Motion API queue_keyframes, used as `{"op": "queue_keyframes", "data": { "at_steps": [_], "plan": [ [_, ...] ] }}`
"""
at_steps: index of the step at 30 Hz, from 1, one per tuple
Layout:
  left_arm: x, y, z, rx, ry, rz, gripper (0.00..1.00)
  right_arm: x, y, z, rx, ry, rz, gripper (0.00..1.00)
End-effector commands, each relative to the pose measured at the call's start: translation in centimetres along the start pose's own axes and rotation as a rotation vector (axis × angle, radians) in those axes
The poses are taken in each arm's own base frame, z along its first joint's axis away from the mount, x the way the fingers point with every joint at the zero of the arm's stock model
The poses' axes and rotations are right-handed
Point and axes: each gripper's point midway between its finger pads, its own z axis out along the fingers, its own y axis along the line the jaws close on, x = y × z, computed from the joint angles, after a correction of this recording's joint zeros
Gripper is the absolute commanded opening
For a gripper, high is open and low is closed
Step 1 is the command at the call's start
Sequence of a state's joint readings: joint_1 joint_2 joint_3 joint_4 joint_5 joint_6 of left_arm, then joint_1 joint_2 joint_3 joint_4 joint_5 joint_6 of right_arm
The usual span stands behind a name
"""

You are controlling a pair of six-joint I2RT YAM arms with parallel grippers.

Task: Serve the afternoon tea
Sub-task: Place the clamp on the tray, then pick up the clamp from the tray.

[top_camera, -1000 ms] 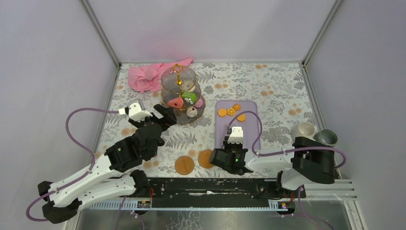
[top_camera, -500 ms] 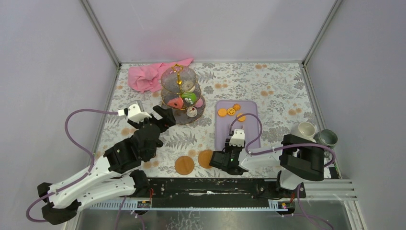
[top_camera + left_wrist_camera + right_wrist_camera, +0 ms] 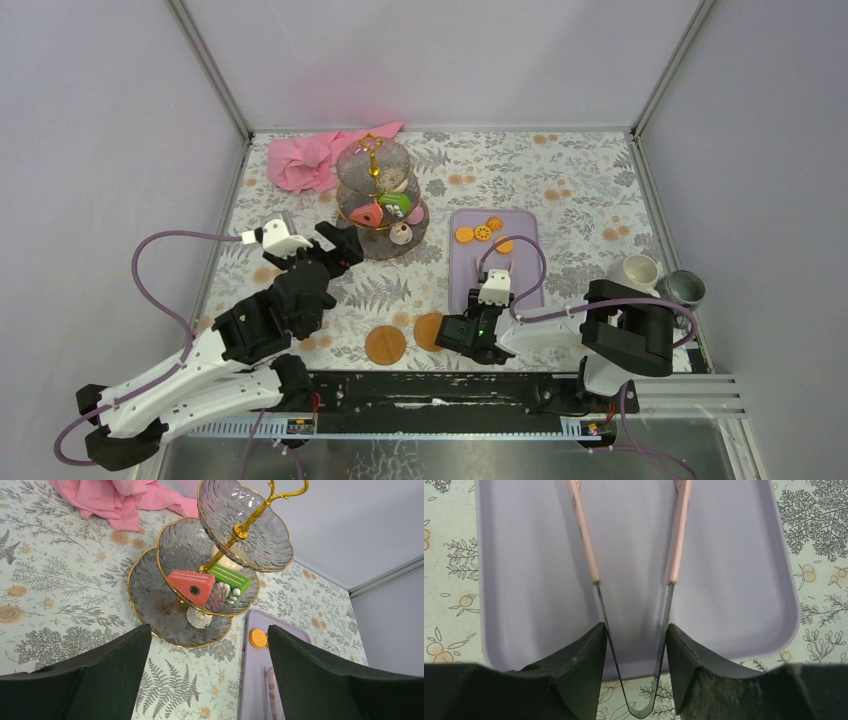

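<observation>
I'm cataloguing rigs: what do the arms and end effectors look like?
The left arm and right arm have white links, black joints and looping purple cables. The left end effector and right end effector have chunky black fingers, with a white camera box behind each.

Grey ferns and orange flowers pattern the pale worktop (image 3: 580, 170). The three-tier smoky glass stand (image 3: 150, 600) has gold rims and a gold stem, and bears a red wedge cake (image 3: 192, 586) and a green slab cake (image 3: 230, 578). The rectangular plastic tray (image 3: 734, 555) is lilac, and the metal tongs (image 3: 586, 540) have pink tips.

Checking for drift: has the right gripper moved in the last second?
Yes: in the top view the right gripper has moved slightly down the picture.
</observation>
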State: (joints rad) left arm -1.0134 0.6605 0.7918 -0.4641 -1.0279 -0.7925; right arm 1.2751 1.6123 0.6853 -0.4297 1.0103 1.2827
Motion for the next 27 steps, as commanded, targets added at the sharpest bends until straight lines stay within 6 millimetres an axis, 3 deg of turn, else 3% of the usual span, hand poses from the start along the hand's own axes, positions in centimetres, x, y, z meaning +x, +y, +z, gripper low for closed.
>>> {"op": "queue_keyframes", "data": {
  "at_steps": [1,11,27],
  "plan": [
    [-0.5,-0.2,0.1,0.001,-0.025,-0.026,0.93,-0.1,-0.8,-0.2,0.025,0.013,0.005,0.54],
    [-0.6,-0.3,0.2,-0.001,-0.028,-0.017,0.93,-1.8,-0.2,-0.2,0.028,-0.031,-0.005,0.61],
    [-0.6,-0.1,0.3,-0.010,-0.033,-0.004,0.93,-3.5,0.6,2.2,0.003,-0.006,0.019,0.61]
  ]
}}
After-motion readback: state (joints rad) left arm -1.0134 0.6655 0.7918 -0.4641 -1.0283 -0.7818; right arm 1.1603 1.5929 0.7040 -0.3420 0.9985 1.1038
